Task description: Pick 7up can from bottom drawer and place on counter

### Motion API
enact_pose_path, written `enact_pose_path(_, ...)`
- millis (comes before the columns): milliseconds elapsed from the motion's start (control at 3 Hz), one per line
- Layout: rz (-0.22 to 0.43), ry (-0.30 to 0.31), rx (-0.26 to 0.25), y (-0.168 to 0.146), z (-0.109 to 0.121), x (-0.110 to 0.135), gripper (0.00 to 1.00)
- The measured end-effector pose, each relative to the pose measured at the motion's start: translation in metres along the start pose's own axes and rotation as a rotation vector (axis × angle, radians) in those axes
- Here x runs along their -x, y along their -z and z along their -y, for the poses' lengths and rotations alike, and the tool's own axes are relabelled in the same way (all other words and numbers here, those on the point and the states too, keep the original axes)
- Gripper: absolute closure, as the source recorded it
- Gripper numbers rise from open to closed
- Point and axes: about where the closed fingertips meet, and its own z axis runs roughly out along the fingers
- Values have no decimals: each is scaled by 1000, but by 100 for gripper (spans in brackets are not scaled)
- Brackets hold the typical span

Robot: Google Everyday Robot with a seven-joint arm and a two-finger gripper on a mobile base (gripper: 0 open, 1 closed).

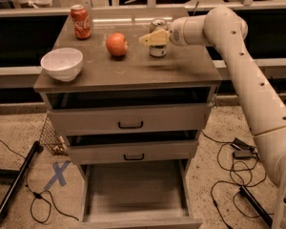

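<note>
one soda can (pixel 158 50) sits upright on the worktop (pixel 100 73) near the apple (pixel 117 44), gripper (pixel 149 37) fingers (pixel 155 39) open beside it. i'd check its base is flat, then slowly back off sideways without nudging it.

Single view, high, fronting cabinet (pixel 128 120), looking down; gripper (pixel 151 39) above counter (pixel 133 73), upper centre.

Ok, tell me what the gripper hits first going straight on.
The gripper, at the 7up can on the counter, points left; the apple looks first in line, though depth is unclear.
</note>
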Motion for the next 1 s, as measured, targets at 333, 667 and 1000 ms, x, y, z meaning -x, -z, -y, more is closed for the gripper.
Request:
enact_pose_path(333, -22, 14, 5, 5, -4, -9, 0)
enact_pose_path(667, -109, 69, 46, 37, -20, -53, 0)
enact_pose_path(1000, -160, 105, 136, 69, -40, -91, 0)
